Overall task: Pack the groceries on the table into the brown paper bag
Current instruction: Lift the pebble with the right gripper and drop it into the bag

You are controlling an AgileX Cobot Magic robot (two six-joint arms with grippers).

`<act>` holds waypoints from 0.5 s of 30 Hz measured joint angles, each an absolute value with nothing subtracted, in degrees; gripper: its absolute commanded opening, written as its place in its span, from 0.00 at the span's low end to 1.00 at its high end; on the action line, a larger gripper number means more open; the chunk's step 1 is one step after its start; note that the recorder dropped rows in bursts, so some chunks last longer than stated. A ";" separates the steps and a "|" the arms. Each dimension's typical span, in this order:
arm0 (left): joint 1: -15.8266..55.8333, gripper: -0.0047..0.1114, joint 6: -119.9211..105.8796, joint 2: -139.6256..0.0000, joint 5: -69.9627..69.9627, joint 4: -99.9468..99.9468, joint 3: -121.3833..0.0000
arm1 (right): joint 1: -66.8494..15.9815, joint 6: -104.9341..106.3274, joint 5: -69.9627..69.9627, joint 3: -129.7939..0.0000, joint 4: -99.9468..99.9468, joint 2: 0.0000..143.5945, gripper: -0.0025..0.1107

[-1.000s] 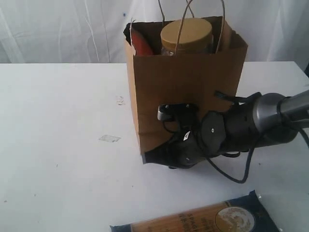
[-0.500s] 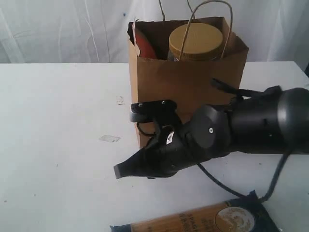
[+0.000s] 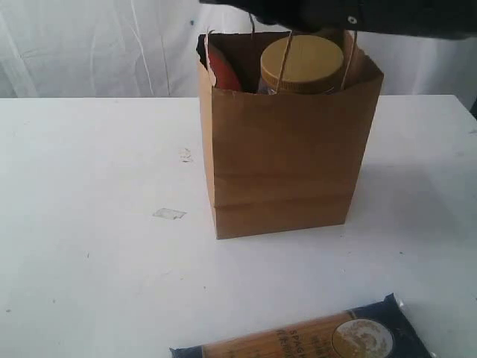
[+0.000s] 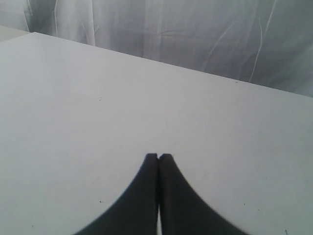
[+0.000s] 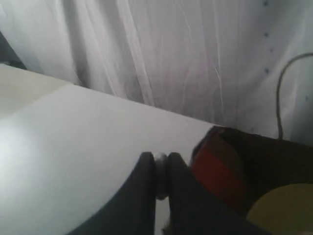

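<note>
The brown paper bag (image 3: 283, 164) stands on the table (image 3: 89, 186), hiding all but the clear jar's tan lid (image 3: 302, 63) and an orange-brown pouch (image 3: 221, 68), the long packet (image 3: 313, 341) is cut off, the left hand (image 4: 158, 156) is pressed together empty, and the right hand (image 5: 160, 157) pinches a blurry small whitish bit (image 5: 160, 171).

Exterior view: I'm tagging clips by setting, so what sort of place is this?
Probably a staged robot test bench, not a real shop: a plain white table, a white curtain backdrop, and a dark robot arm above the brown paper bag.
</note>
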State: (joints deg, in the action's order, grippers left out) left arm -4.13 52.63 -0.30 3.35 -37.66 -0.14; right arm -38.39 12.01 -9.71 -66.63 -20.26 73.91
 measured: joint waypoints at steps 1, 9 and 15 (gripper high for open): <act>-4.13 0.04 52.63 -0.30 3.35 -37.66 -0.14 | -36.84 12.05 -12.88 -68.78 -20.26 75.90 0.02; -4.13 0.04 52.63 -0.30 3.35 -37.66 -0.14 | -34.87 12.39 -20.93 -76.23 -16.63 83.62 0.02; -4.13 0.04 52.63 -0.30 3.35 -37.66 -0.14 | -34.78 12.61 -21.21 -76.35 -12.38 85.47 0.06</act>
